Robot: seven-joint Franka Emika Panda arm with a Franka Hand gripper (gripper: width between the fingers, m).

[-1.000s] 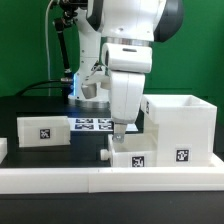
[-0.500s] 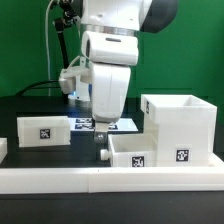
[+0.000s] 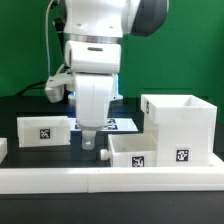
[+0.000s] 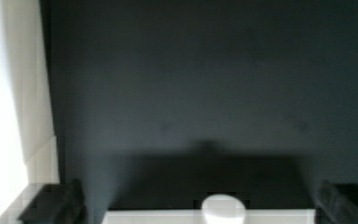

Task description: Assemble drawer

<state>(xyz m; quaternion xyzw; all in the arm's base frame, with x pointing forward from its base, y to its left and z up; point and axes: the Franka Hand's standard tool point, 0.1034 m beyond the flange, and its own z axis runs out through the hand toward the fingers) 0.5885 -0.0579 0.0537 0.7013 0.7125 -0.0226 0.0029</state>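
Gripper (image 3: pixel 90 142) hangs spread wide, empty; tray (image 3: pixel 45 131) just beside it; second tray (image 3: pixel 140 153) opposite; shell (image 3: pixel 182 125) beyond.

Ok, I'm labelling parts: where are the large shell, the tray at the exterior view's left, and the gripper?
large shell (image 3: pixel 180 128): exterior view, front wall.
tray at the exterior view's left (image 3: pixel 30 132): exterior view, front wall.
gripper (image 3: pixel 89 143): exterior view, between its fingertips.

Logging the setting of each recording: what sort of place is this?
Likely a robotics lab bench: a black table edged by a low white rail, white drawer parts carrying square tags, and a plain green backdrop.
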